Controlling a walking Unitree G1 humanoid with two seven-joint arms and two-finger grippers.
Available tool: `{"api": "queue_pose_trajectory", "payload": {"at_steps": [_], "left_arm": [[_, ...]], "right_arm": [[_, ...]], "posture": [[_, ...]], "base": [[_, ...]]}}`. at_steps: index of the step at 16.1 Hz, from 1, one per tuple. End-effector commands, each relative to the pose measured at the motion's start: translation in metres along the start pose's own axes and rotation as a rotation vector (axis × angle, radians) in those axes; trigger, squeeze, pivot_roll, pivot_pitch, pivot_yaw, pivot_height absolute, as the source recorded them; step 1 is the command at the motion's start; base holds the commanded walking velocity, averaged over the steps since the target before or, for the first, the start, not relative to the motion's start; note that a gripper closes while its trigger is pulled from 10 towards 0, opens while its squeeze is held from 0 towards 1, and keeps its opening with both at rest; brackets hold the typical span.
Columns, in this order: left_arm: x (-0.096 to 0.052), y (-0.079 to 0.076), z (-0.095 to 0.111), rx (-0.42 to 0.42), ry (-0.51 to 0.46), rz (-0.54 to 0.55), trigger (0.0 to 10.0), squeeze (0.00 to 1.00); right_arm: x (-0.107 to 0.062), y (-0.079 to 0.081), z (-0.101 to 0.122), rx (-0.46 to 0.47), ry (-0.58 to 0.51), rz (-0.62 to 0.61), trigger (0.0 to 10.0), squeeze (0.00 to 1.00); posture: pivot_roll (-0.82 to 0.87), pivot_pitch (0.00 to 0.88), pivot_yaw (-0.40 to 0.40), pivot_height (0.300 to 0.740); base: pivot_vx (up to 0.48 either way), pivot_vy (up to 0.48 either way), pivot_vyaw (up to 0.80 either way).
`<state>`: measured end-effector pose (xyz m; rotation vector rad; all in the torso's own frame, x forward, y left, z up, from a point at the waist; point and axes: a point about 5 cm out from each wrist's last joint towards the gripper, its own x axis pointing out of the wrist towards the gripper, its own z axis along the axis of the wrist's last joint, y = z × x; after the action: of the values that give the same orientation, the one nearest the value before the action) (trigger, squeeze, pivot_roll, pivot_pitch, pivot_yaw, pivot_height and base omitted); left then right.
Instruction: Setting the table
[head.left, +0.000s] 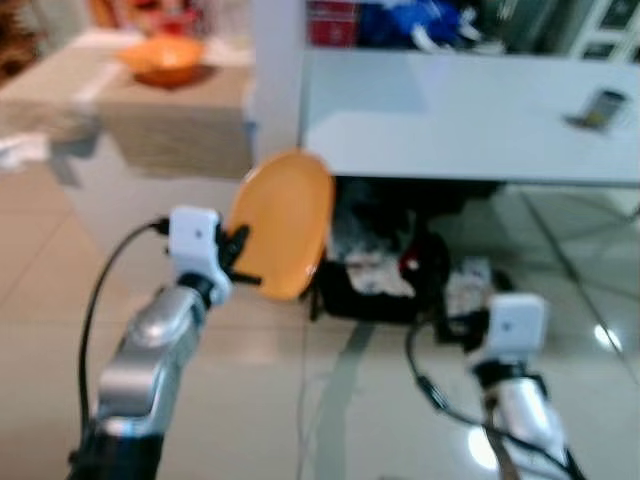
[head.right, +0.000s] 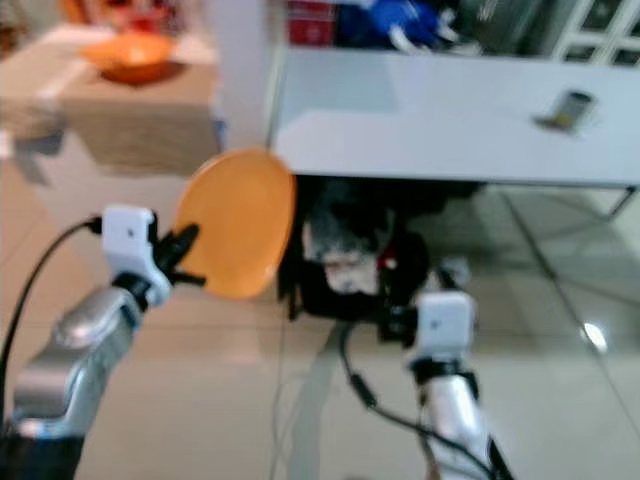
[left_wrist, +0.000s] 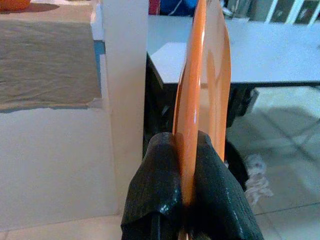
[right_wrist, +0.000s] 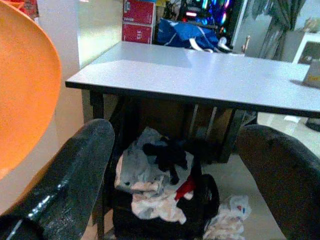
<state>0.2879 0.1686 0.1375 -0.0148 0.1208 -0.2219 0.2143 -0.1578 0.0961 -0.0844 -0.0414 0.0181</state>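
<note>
An orange plate (head.left: 285, 222) is held upright, edge-on in the left wrist view, where my left gripper (left_wrist: 187, 175) is shut on its rim (left_wrist: 189, 115). The plate hangs in the air in front of the near left corner of a pale grey table (head.left: 450, 120). My right gripper (right_wrist: 175, 165) is open with nothing between its fingers (right_wrist: 70, 175) and points toward the space under the table; its wrist (head.left: 515, 325) is low on the right.
A black bag with crumpled cloths (head.left: 375, 270) lies under the table. A white pillar (head.left: 277, 70) stands by the table's left corner. A cloth-covered counter (head.left: 170, 120) with an orange bowl (head.left: 162, 58) is far left. A grey mug (head.left: 605, 108) sits at the table's right.
</note>
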Motion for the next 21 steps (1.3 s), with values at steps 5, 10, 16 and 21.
{"api": "queue_pose_trajectory", "payload": {"at_steps": [5, 10, 16, 21], "left_arm": [[0.008, -0.01, 0.015, 0.032, -0.076, -0.022, 0.0, 0.0], [0.007, -0.005, 0.016, 0.041, -0.085, 0.004, 0.0, 0.0], [0.002, 0.0, 0.013, 0.122, -0.086, 0.012, 0.0, 0.0], [0.006, -0.011, 0.03, 0.066, -0.181, -0.027, 0.0, 0.0]], "right_arm": [[0.0, -0.005, 0.001, -0.027, 0.013, -0.011, 10.0, 0.0], [0.001, -0.005, -0.001, -0.032, 0.027, -0.01, 10.0, 0.0], [-0.002, -0.012, -0.015, -0.035, 0.053, -0.015, 10.0, 0.0], [-0.006, -0.02, -0.027, -0.048, 0.076, -0.026, 10.0, 0.0]], "posture": [[-0.08, 0.0, 0.02, 0.74], [-0.07, 0.0, 0.021, 0.74], [-0.06, 0.0, 0.02, 0.74], [-0.07, 0.0, 0.02, 0.74]], "base": [[0.0, -0.425, 0.0], [0.0, -0.418, 0.0], [0.091, -0.34, 0.0], [0.379, 0.0, 0.0]]}}
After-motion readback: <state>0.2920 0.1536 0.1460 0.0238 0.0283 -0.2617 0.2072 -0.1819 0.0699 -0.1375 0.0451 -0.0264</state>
